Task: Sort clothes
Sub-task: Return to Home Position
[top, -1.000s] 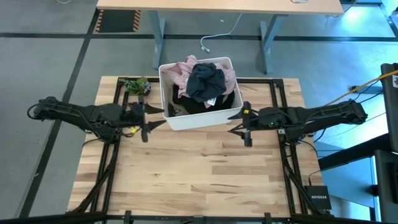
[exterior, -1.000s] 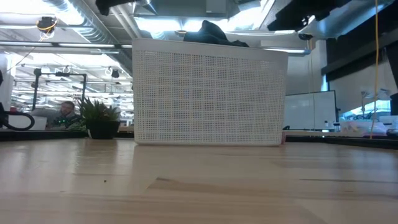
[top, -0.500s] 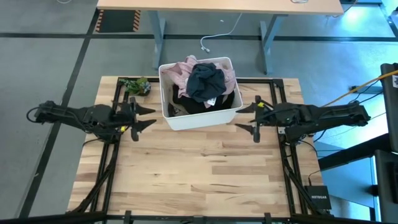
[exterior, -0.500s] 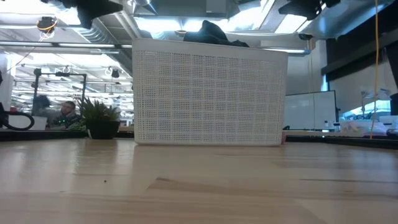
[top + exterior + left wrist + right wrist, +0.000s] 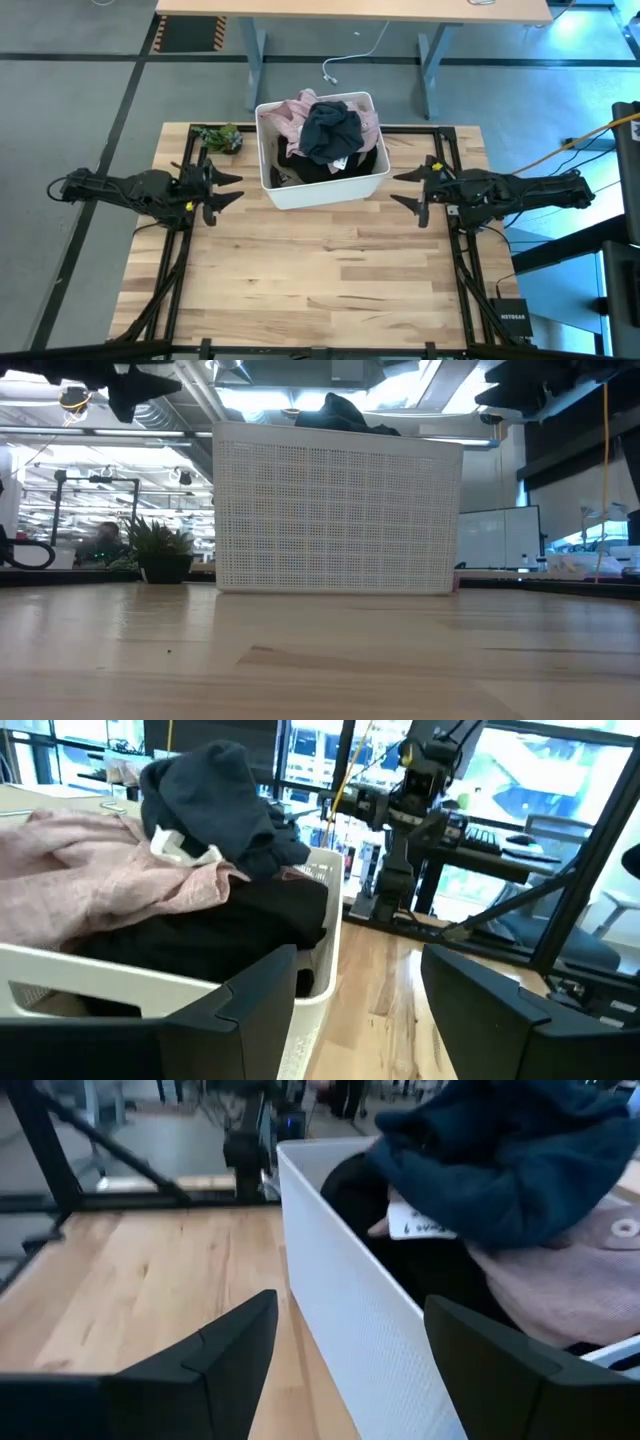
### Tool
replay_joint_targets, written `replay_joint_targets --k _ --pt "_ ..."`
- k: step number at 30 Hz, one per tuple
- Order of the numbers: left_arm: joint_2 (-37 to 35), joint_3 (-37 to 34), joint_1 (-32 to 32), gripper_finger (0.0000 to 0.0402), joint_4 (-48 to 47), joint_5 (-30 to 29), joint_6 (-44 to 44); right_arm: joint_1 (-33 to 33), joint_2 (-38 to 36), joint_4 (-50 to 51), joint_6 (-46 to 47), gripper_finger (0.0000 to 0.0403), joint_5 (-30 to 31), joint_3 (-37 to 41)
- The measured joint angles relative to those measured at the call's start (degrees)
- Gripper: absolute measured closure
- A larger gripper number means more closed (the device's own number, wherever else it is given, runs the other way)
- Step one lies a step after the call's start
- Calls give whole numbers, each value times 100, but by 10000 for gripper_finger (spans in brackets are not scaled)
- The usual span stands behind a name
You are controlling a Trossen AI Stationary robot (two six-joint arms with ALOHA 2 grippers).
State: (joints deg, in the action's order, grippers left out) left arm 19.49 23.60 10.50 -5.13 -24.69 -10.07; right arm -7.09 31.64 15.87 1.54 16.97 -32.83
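Observation:
The clothes lie heaped in a white plastic bin (image 5: 322, 190) at the table's far middle: a dark navy garment (image 5: 332, 130) on top, a pale pink one (image 5: 295, 112) under it, a black one (image 5: 340, 165) below. They also show in the left wrist view (image 5: 215, 795) and the right wrist view (image 5: 500, 1165). My left gripper (image 5: 222, 190) is open and empty, left of the bin and above the table. My right gripper (image 5: 408, 188) is open and empty, right of the bin.
A small potted plant (image 5: 218, 137) stands at the table's far left, beside the bin. The bin's perforated wall (image 5: 335, 515) fills the middle of the low view. Bare wooden table (image 5: 320, 270) lies nearer than the bin.
Both grippers have drawn back from the bin: the left toward the table's left edge, the right toward the right edge. Both stay open. The clothes and the bin have not moved.

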Motion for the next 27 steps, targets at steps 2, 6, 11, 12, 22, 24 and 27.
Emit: replay_joint_targets --k 2,6,11,12,22,24,27 --pt "-60 -111 0 192 -8 41 -1 0 -207 -132 32 132 5 160" --pt "-281 -364 0 192 12 73 0 0 -583 -295 83 132 2 394" --pt "-679 -671 0 209 123 81 -113 0 -968 -272 274 132 0 682" --pt "-768 -740 0 217 155 118 -135 0 -1029 -272 297 132 0 721" --pt "-1445 -1504 0 291 531 678 -163 -2 -1208 -276 418 132 -2 823" --pt "-1591 -1613 0 306 528 678 -61 -2 -1206 -275 416 132 -2 823" --pt "-1808 -1742 0 330 538 749 86 -2 -1204 -273 416 132 -2 823"
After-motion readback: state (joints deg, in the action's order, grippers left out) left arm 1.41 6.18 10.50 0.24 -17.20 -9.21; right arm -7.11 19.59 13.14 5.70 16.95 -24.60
